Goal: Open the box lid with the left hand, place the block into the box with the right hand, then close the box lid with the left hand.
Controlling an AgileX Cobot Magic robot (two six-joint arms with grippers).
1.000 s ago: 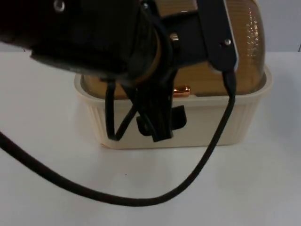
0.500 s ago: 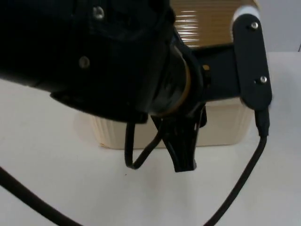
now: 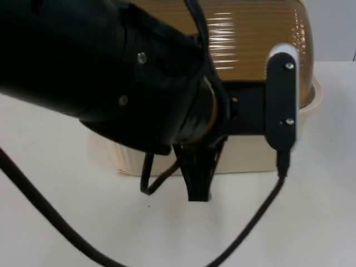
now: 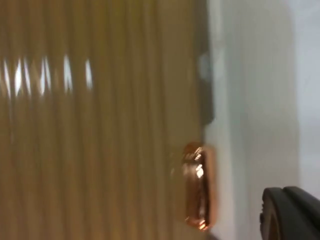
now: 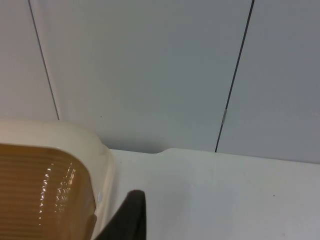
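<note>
Opening the lid is, in my judgement, the step in hand. In the top view the left arm reaches across the box [image 3: 256,153], and the left gripper [image 3: 198,186] hangs down before its cream front wall, at about 6 o'clock from the middle of the box. This gripper has hold of nothing; whether it is open, I cannot tell.

The amber ribbed lid [image 3: 250,39] lies at about 12 o'clock from the gripper, on top of the box. I cannot say for sure if it sits fully on the rim or is already a little raised. In the left wrist view the copper handle [image 4: 199,186] at the lid's edge is near the black fingertip but not touching it.

The next move probably calls for catching this handle and swinging the lid up and back towards 12 o'clock, so that the block can go in.

The right gripper [image 5: 130,215] waits beside a corner of the box, near the grey partition wall [image 5: 150,65]; its state also I cannot tell.
</note>
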